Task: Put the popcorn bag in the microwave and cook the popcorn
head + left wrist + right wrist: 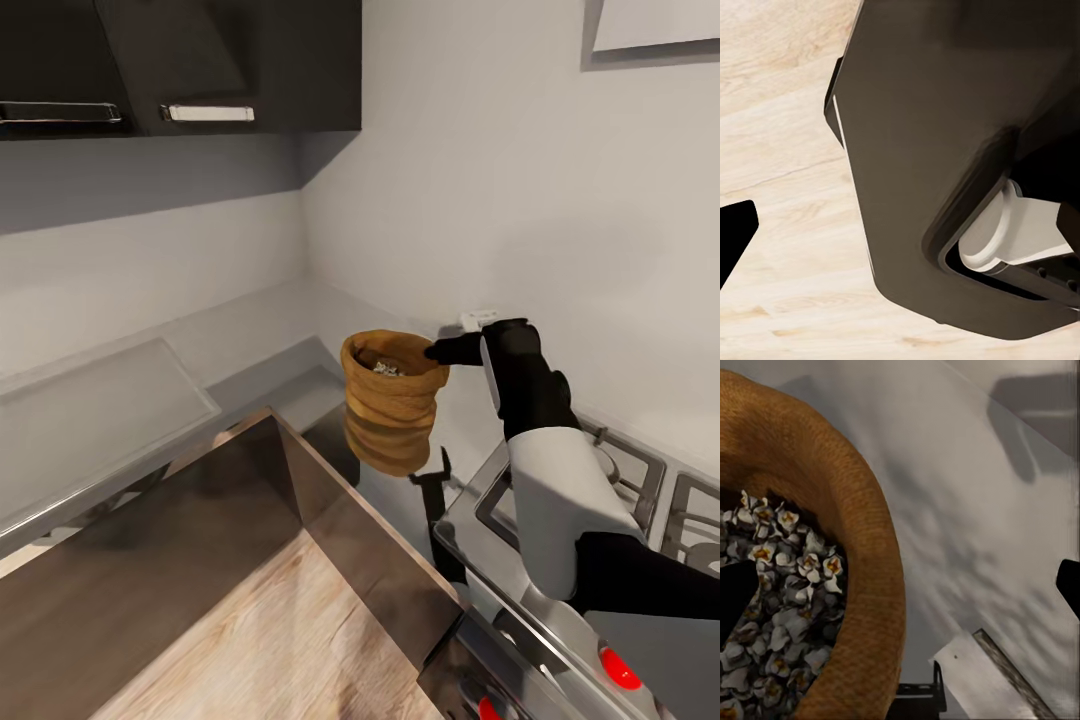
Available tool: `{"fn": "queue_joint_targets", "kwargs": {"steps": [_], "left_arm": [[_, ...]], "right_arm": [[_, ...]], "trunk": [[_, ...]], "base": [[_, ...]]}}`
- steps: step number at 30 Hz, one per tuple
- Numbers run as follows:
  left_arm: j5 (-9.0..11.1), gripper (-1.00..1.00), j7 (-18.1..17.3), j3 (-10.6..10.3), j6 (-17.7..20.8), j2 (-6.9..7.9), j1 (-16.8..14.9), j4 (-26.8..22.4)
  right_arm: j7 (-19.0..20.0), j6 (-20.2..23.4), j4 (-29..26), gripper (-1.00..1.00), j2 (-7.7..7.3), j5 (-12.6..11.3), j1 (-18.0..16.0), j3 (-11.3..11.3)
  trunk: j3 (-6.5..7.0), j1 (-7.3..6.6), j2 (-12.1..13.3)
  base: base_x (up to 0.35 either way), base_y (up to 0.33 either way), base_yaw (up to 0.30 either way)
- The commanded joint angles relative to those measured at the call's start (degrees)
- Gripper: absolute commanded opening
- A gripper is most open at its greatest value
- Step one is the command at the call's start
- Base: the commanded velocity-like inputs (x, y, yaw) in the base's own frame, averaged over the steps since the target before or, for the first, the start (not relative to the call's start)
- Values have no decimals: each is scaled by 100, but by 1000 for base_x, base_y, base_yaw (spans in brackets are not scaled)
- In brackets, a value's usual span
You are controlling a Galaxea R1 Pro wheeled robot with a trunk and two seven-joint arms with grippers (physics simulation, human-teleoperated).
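The popcorn bag [392, 415] stood beside the gas hob [640, 490], on the grey countertop [110, 420] that ran along the wall behind it. The right gripper [437, 352] was at the thick rolled rim, on the side nearest the hob, one finger inside the mouth and the other outside, but the fingers were wide open, not yet gripping the rim. In the right wrist view the rim [874, 562] curved between the two dark fingertips [735, 596], and the popcorn [776, 607] lay heaped inside, pale bits with yellowish centres.

The bag looked soft and light. Its wrinkled sides sagged below the rim, and it stood on the countertop. I judged the rolled rim the best place to grip, being the firmest part; a pinch on the thin wall lower down would likely crumple it. Held at one edge it could swing or tip, and the loose popcorn might spill if it leaned far.

The left wrist view showed pale wood floor [780, 187] and a dark part of the robot's body [937, 127]; of the left gripper I could not tell whether it was wide or closed.
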Motion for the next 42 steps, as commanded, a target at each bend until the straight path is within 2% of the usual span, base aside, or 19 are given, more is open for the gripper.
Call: {"fn": "queue_joint_targets", "kwargs": {"steps": [1, 27, 31, 33, 37, 42], "left_arm": [[13, 100, 6, 6, -14, 0, 0, 0], [17, 100, 6, 6, -14, 2, -2, 7], [13, 100, -3, 10, -14, 7, -3, -1], [13, 100, -2, 7, -14, 10, -1, -1], [11, 100, -2, 6, -14, 11, -2, 0], [15, 100, -2, 6, -14, 11, -2, 0]], "right_arm": [[49, 21, -9, 100, 7, 65, -5, -20], [41, -9, 187, 100, 6, 29, -5, -18], [-88, 121, 58, 100, 137, 36, 59, -42], [-152, 119, 34, 100, 92, 60, 37, -45], [-281, -10, -96, 100, 167, 53, 31, -42], [-401, -33, -257, 100, 187, 36, 31, -44]], "trunk": [[-6, 1, -5], [-6, 1, -5], [-6, 1, -5], [-6, 1, -5], [-6, 1, -5], [-6, 1, -5]], "base": [[0, 0, 0], [56, 0, 0], [0, 0, 0], [0, 0, 0], [0, 0, 0], [0, 0, 0]]}}
